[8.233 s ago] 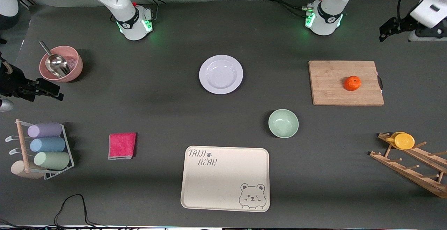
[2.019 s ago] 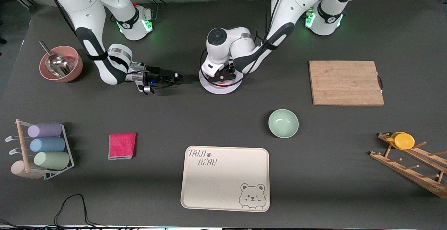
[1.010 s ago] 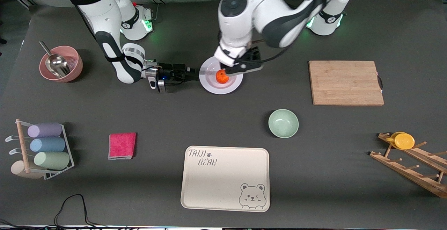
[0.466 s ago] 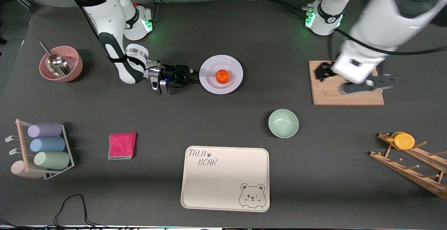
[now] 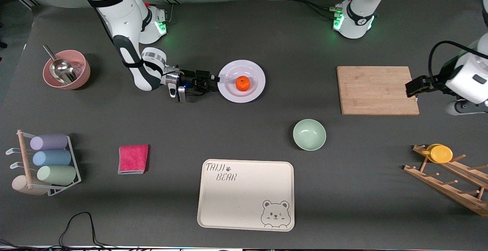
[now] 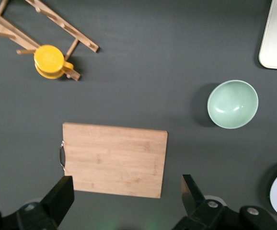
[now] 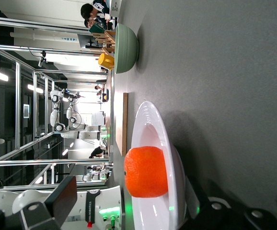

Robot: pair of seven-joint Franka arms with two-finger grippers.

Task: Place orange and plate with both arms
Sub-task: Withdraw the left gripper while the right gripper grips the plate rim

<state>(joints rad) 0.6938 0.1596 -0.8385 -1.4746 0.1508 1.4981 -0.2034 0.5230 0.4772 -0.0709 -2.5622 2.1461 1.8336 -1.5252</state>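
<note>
The matte dark desk carries a smooth, round, shallow plate — the dimpled orange rests at its centre. The right gripper reaches the plate's rim, fingers spread; the left gripper hangs open over the wooden board

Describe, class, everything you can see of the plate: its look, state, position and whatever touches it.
The plate is round, shallow and pale lavender-white with a wide raised rim, smooth and glossy like plastic or ceramic. It lies flat and upright on the dark table, much nearer the right arm's end than the left's, farther from the front camera than the green bowl. The orange sits in its middle. The right gripper, open, straddles its rim on the right arm's side.
</note>
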